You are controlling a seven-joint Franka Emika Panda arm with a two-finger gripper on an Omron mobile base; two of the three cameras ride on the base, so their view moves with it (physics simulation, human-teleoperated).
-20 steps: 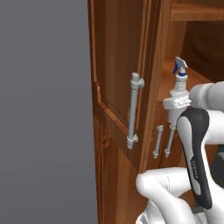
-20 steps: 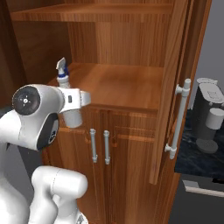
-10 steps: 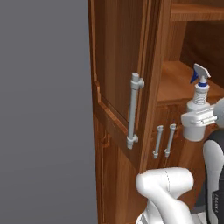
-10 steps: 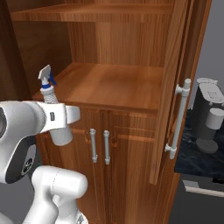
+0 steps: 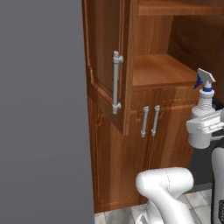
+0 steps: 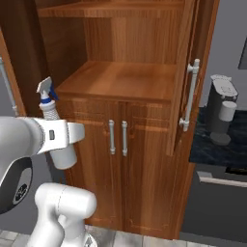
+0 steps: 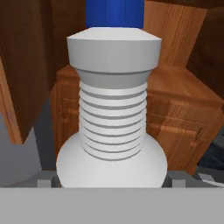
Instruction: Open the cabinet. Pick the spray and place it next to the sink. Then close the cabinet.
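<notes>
I have the spray (image 6: 53, 126) clamped in the gripper (image 6: 61, 144) around its lower body, upright, out in front of the cabinet (image 6: 126, 58), whose upper doors stand open; it looks light, rigid and smooth-sided, so I judge it could slip or tip; the wide body is the sound hold, not the ribbed neck (image 7: 113, 123).

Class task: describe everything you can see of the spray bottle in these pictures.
The spray is a slim white bottle, plastic by its look, with a ribbed neck, a blue collar and a pale grey trigger nozzle. It stands upright in the gripper, which holds its body, in the air in front of the open cabinet, off the shelf.
</notes>
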